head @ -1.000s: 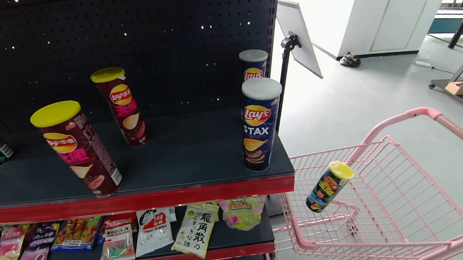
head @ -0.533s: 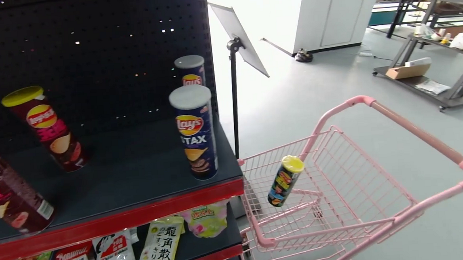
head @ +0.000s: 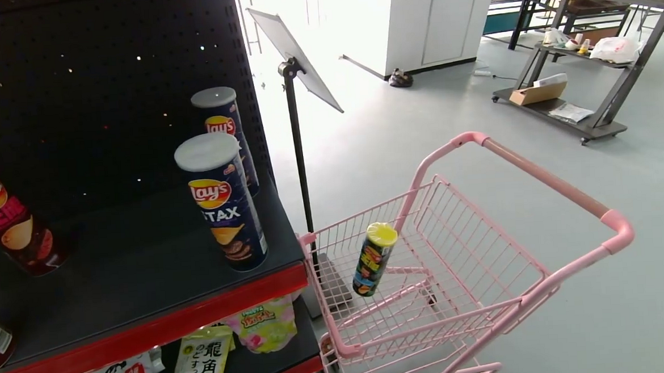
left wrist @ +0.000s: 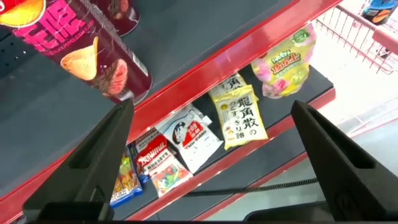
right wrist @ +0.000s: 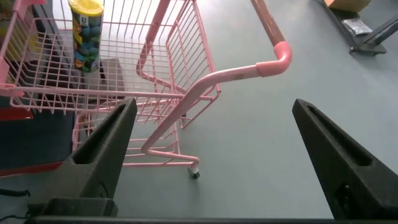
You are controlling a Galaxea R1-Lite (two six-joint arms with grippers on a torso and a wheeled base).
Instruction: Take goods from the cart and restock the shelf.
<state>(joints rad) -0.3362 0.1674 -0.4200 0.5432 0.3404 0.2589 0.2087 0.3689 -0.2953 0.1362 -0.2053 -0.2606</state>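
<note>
A pink wire cart (head: 541, 170) stands on the floor right of the shelf. Inside it, a dark chip can with a yellow lid (head: 373, 259) leans against the basket wall; the right wrist view shows the can (right wrist: 86, 34) and the cart (right wrist: 211, 78). The black shelf with a red front edge (head: 146, 327) carries two blue cans (head: 222, 201) (head: 224, 132) and two maroon cans (head: 4, 215). My left gripper (left wrist: 211, 162) is open over the shelf's red edge (left wrist: 249, 46), near a maroon can (left wrist: 93, 56). My right gripper (right wrist: 214, 162) is open over the floor beside the cart.
Snack bags (head: 205, 363) lie on the lower shelf, also under the left gripper (left wrist: 239, 115). A sign stand (head: 299, 154) rises between shelf and cart. A rolling rack (head: 577, 99) and a white cabinet (head: 431, 22) stand farther back across open grey floor.
The head camera has swung to the right, so shelf and cart slide left in the picture. The can in the cart keeps its place against the basket wall.
</note>
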